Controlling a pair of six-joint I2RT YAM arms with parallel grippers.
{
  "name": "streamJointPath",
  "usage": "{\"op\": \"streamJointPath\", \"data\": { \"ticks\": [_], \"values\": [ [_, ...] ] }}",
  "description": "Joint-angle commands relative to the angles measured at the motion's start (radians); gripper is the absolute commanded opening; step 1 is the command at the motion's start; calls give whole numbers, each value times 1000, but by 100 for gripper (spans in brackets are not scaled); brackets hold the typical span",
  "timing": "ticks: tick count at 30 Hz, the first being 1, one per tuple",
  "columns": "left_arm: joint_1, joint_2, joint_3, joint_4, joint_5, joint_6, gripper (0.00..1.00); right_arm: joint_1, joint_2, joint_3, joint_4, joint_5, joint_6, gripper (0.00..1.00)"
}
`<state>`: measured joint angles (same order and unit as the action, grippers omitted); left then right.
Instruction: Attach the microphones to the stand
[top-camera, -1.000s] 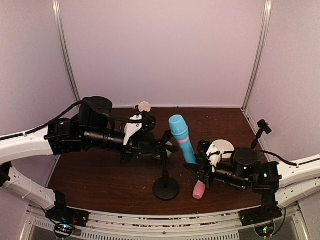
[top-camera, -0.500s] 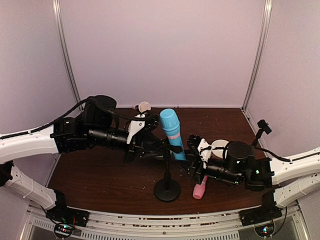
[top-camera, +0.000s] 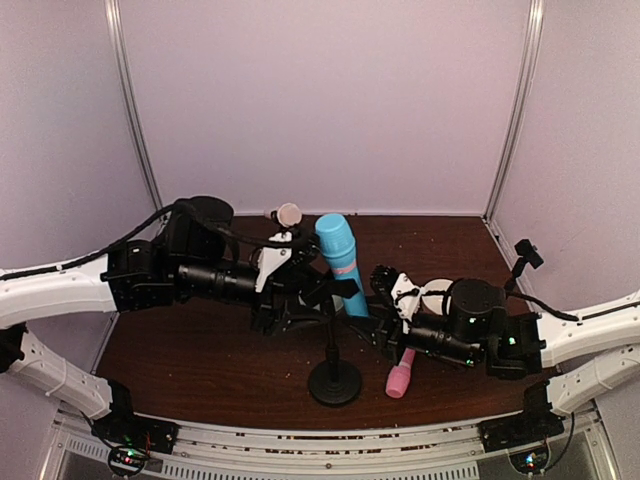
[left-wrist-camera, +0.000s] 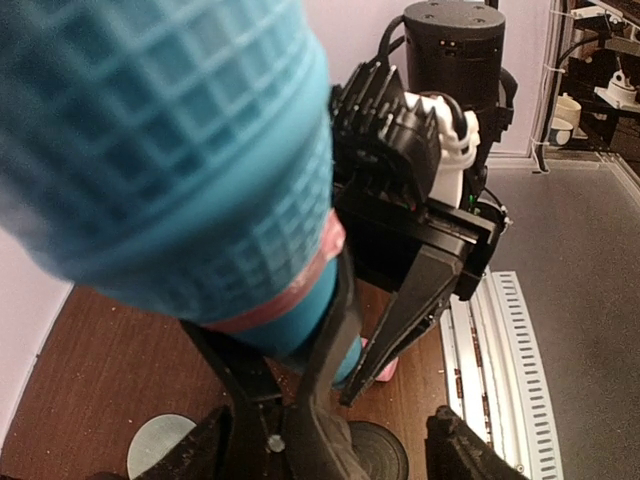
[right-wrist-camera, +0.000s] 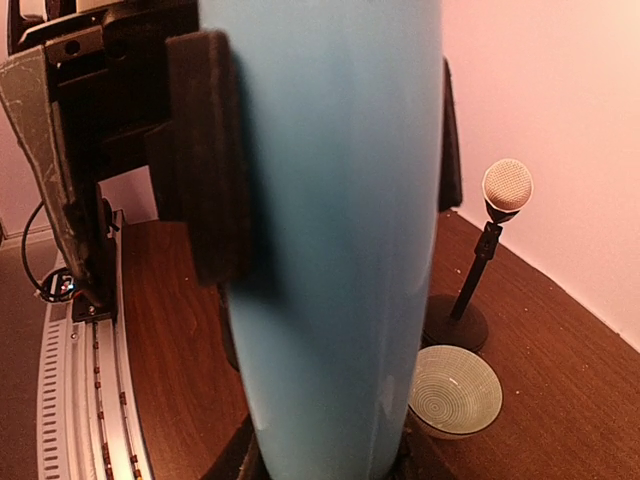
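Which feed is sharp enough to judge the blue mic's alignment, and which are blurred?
Left wrist: the sky-blue microphone fills the near field, head blurred. Right wrist: its handle looms close, featureless, shadowed on its left. Top external: sharp, evenly lit; probably best for alignment.

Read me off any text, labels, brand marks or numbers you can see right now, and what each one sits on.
No text, label, brand or number can be read in any view.
sky-blue microphone: only a pink band and a moulded grid on its head, no lettering.
pink microphone and stand: plain, no marks.
circuit boards at the near edge: lit, but too small to read.
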<state>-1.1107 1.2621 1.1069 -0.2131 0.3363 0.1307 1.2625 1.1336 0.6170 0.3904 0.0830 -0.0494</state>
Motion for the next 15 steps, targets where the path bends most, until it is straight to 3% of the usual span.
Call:
{"op": "streamJointPath", "data": {
  "ticks": [1,10,15],
  "values": [
    [-3,-41,-47,102,-49,-37,69,5,-2,40,-41,-11,-1,0],
    [-24,-159,-234,267,-210,-164,71,4,-39,40,-88,16,-4,0],
    [-38,-169,-284,327,-226,-219,71,5,-46,63,-140,32,-15,0]
  ]
}}
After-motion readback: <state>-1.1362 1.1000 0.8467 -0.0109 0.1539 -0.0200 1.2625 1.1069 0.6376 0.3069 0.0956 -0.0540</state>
